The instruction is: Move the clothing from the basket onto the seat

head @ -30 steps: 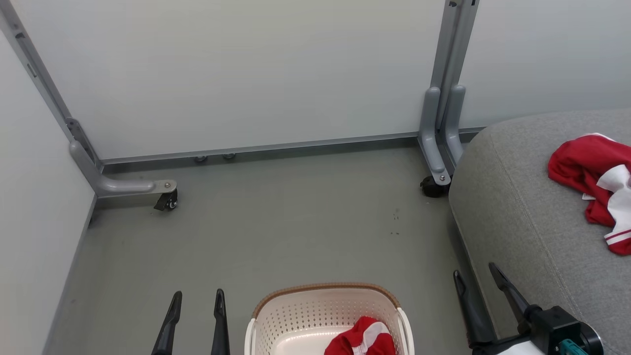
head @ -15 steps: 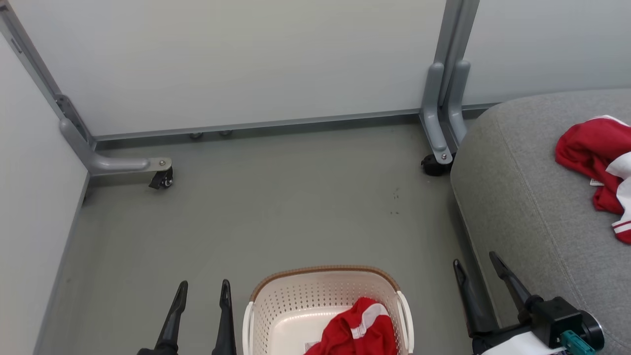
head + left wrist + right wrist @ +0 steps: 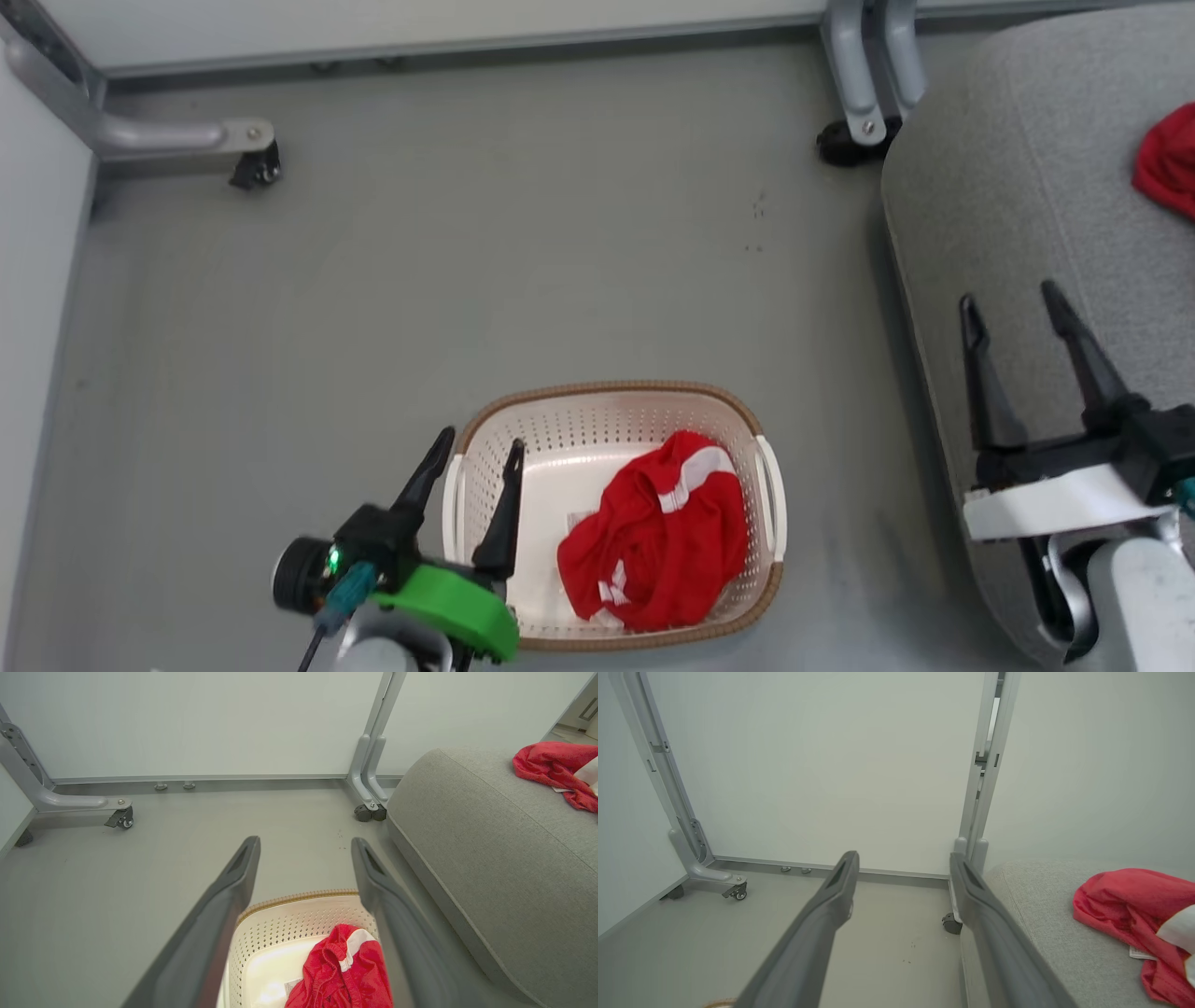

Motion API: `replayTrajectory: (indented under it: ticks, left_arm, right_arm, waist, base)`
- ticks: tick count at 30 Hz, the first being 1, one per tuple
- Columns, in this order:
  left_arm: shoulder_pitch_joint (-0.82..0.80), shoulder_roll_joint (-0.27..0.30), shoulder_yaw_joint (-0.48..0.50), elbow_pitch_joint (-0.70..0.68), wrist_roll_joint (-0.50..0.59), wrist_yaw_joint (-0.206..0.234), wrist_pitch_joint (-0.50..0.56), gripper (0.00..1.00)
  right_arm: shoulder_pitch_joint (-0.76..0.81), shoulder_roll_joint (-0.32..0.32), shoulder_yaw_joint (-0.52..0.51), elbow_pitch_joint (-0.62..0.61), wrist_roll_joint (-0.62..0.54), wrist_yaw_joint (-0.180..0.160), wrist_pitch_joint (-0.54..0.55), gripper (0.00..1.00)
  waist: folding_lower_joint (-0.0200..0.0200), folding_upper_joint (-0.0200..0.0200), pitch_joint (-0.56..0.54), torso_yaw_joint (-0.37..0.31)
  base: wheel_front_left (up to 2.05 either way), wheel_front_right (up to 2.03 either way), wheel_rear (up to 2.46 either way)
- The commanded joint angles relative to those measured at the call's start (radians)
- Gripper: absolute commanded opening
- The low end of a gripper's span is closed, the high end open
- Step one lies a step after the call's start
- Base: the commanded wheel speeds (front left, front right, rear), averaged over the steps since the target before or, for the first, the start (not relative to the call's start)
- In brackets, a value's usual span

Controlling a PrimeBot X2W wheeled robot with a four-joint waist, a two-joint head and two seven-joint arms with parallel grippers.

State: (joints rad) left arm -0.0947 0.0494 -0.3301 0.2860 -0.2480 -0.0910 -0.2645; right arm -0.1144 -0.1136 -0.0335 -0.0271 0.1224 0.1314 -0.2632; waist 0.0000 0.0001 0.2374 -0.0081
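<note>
Grey floor (image 3: 467, 233) is spreading under us, and over it we are holding our left gripper (image 3: 481, 441) wide and empty, its tips hanging at the left rim of the basket (image 3: 607, 385). Rightward from those tips the clothing (image 3: 653, 532) is lying bunched in the basket's right half, its long axis running roughly near-to-far. Our right gripper (image 3: 1009, 296), equally wide and empty, is hovering over the edge of the seat (image 3: 1027, 187), where another red garment (image 3: 1167, 159) is resting, so we are judging the left arm nearer.
</note>
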Motion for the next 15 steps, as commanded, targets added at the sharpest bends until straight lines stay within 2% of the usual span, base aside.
replayTrajectory:
  ticks: [1,7,15]
  left_arm:
    - [-0.072,0.002,-0.021,0.042,-0.003,-0.016,0.0,1.0]
    - [-0.332,0.003,-0.154,0.258,-0.04,-0.04,0.0,1.0]
    - [-0.62,0.022,-0.491,0.457,-0.212,-0.041,0.003,1.0]
  right_arm:
    - [-0.039,-0.01,-0.014,-0.012,-0.009,-0.001,-0.002,1.0]
    - [-0.149,-0.035,-0.061,-0.044,-0.021,-0.001,-0.002,1.0]
    - [-0.254,-0.05,-0.097,-0.083,-0.033,-0.001,-0.002,1.0]
  waist:
    - [0.0,-0.0001,0.217,0.0]
    - [0.0,-0.0001,0.388,-0.017]
    - [0.0,-0.0001,0.564,-0.053]
  base:
    - [0.0,0.0,0.0]
    - [0.0,0.0,0.0]
    - [0.0,0.0,0.0]
